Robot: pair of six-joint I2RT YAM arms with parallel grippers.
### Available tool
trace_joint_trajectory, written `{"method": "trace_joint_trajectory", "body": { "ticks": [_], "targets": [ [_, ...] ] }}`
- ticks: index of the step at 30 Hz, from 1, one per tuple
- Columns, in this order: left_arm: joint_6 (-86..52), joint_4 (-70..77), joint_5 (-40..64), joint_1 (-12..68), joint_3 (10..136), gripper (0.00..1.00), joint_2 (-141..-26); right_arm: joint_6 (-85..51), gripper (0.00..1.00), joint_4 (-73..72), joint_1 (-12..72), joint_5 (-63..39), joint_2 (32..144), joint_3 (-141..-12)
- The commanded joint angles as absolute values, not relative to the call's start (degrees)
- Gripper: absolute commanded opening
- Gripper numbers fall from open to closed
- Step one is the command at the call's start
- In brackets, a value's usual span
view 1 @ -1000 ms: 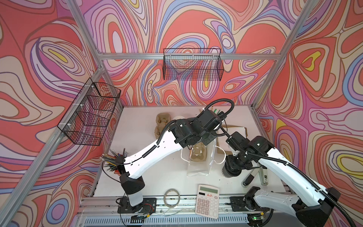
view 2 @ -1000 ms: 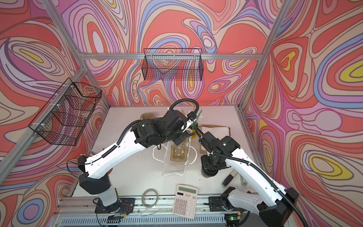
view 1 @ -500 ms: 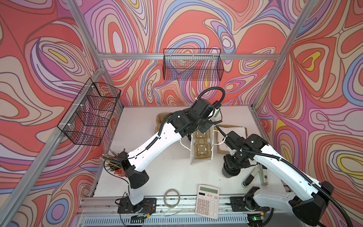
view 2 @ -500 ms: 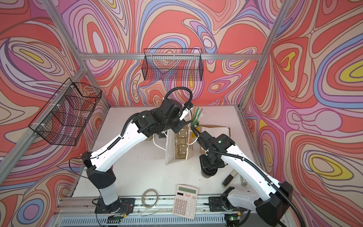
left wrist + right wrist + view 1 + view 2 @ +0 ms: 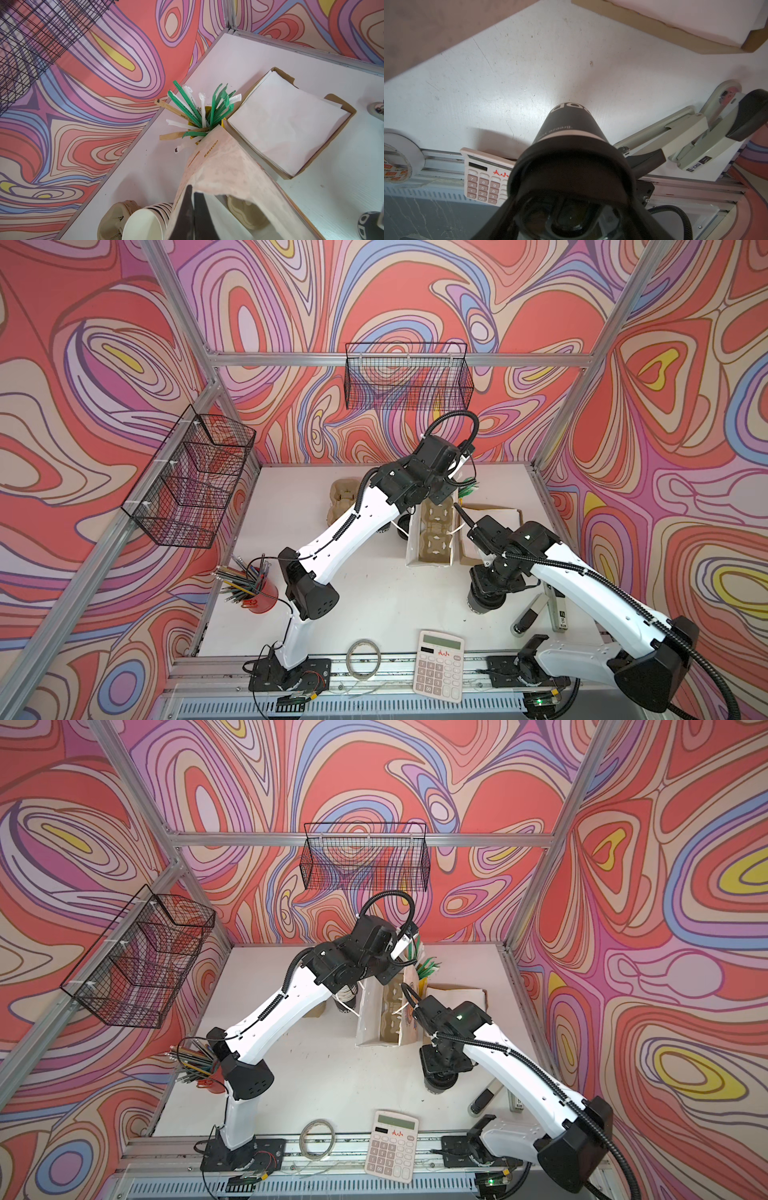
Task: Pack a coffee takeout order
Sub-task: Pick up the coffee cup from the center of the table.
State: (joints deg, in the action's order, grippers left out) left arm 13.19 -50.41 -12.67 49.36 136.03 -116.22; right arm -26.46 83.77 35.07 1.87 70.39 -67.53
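Student: Room around paper bag (image 5: 411, 545)?
Tutor: Straw pot (image 5: 222, 122) crowds its far corner; near side open. Left gripper (image 5: 193, 199) pinches its rim, carrier (image 5: 435, 531) inside. Right gripper (image 5: 571, 187) clasps black cup (image 5: 566, 126) beside bag; cup's footing unclear.

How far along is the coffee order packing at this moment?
Done: the tan pulp carrier sits inside the open white paper bag, both wells empty. In hand: the left gripper has its jaws shut on the bag's rim, and the right gripper grips the lidded black cup beside the bag. Left: the cup likely goes into a carrier well, then both jaws let go.
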Motion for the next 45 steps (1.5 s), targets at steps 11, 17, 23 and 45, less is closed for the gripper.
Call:
{"method": "trace_joint_trajectory", "body": {
  "ticks": [11, 17, 23, 45],
  "targets": [
    [11.57, -53.45, -19.79, 52.50, 135.81, 0.00, -114.52, -28.21, 0.70, 85.80, 35.90, 0.62, 67.03, -69.52],
    [9.23, -54.39, -28.08, 55.43, 131.51, 0.00, -112.45, -31.45, 0.70, 86.33, 39.60, -0.03, 64.14, -68.51],
    [12.31, -54.31, -26.36, 53.02, 134.58, 0.00, -112.75, -33.27, 0.70, 86.33, 42.06, 0.93, 63.46, -67.89],
    [21.81, -53.93, -23.99, 46.19, 146.73, 0.00, -121.15, -31.29, 0.70, 80.60, 44.47, 0.26, 71.69, -73.12]
  ]
}}
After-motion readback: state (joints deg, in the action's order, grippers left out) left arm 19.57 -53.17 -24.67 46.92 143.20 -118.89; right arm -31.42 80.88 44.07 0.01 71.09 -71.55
